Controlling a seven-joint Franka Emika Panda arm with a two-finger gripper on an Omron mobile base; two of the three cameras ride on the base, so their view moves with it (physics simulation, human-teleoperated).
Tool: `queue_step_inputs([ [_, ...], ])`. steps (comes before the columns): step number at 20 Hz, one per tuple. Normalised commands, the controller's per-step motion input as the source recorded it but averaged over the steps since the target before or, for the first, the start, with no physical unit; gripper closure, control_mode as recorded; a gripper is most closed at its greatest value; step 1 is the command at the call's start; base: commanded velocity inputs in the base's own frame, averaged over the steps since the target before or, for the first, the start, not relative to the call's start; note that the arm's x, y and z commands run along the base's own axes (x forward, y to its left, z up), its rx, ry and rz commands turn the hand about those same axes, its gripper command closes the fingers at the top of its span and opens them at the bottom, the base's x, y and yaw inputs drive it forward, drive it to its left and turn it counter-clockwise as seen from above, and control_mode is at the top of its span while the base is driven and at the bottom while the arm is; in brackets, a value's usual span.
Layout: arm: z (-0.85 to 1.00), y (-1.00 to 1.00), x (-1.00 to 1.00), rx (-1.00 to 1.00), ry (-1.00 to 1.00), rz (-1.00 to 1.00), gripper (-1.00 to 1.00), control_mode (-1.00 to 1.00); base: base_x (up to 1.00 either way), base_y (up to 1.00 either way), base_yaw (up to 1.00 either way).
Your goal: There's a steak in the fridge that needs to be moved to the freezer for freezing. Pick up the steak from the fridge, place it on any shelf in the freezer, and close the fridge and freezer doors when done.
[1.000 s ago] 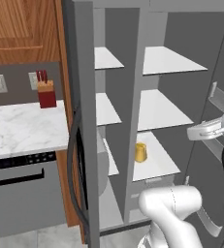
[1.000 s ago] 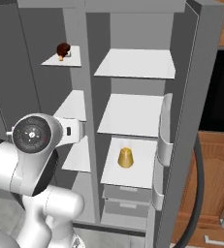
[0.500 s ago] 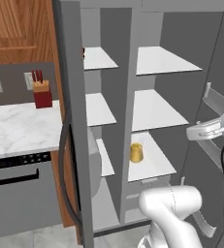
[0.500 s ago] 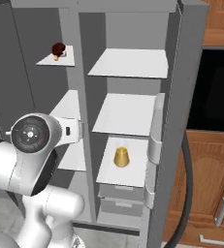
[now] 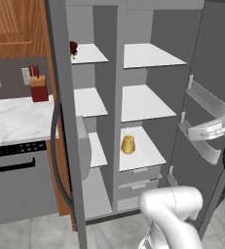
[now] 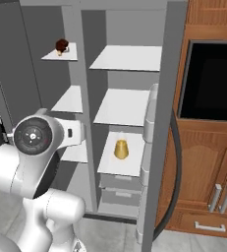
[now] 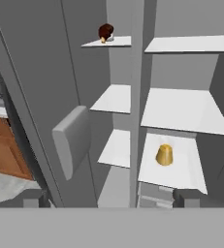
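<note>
- On the freezer's [image 5: 92, 146] top shelf in the left base view sits the steak [image 5: 73, 47]; doors stand open.
- Right base view: steak [image 6: 61, 46] there, yellow cup [image 6: 121, 149] in the fridge [image 6: 127, 110].
- Hand view: the jaws' dark tips sit wide apart, holding nothing; steak [image 7: 105, 32] far above.

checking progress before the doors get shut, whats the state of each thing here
steak: resting on the top shelf of the freezer, not held
freezer: door open
fridge: door open
yellow cup: upright on the lowest fridge shelf, above the drawers
drawers: pushed in
gripper: holding nothing, back from the shelves; fingertips apart
</note>
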Motion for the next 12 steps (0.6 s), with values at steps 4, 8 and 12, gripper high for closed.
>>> queue_step_inputs([
  [4,0.0,0.0,0.0,0.0,0.0,0.0,-1.0,1.0,-0.24,0.0,0.0],
  [8,0.0,0.0,0.0,0.0,0.0,0.0,-1.0,1.0,0.0,0.0,0.0],
  [12,0.0,0.0,0.0,0.0,0.0,0.0,-1.0,1.0,0.0,0.0,0.0],
])
